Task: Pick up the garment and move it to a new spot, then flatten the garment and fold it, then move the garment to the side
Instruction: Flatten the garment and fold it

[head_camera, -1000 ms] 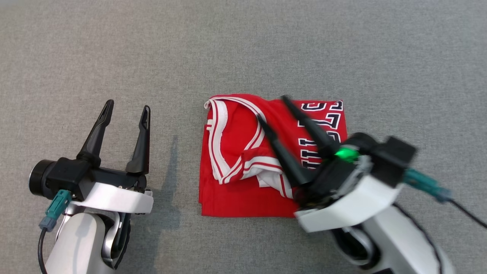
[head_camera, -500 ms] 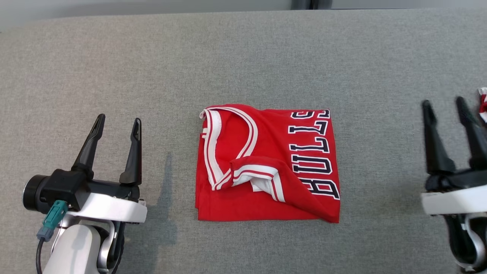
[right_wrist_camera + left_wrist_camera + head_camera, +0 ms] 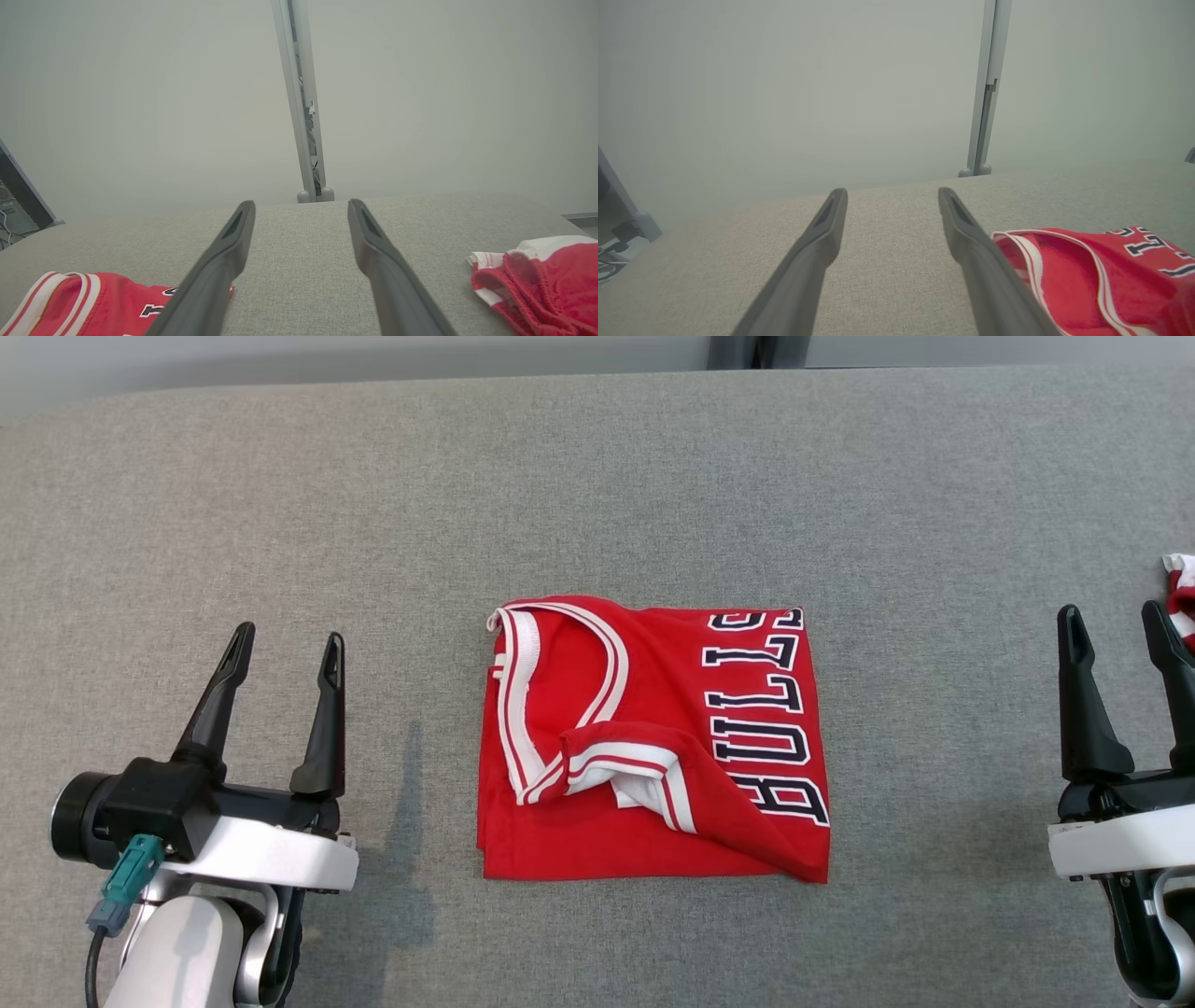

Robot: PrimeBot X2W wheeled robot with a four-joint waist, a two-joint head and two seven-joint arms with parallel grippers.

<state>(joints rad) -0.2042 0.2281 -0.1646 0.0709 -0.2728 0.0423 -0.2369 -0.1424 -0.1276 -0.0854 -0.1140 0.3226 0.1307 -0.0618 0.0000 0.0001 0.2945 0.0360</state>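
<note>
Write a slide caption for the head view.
Folded red jersey on grey surface, between open left claw and open right claw.

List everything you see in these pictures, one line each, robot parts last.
table: one, grey fabric top.
jersey: one, red with white trim and dark lettering, folded, middle of the table.
second garment: one, red and white, bunched, table's right edge.
post: one, pale grey, upright behind the table.
left arm: one, pale, lower left; dark jaws open, apart from the jersey.
right arm: one, pale, lower right; dark jaws open, near the second garment.
</note>
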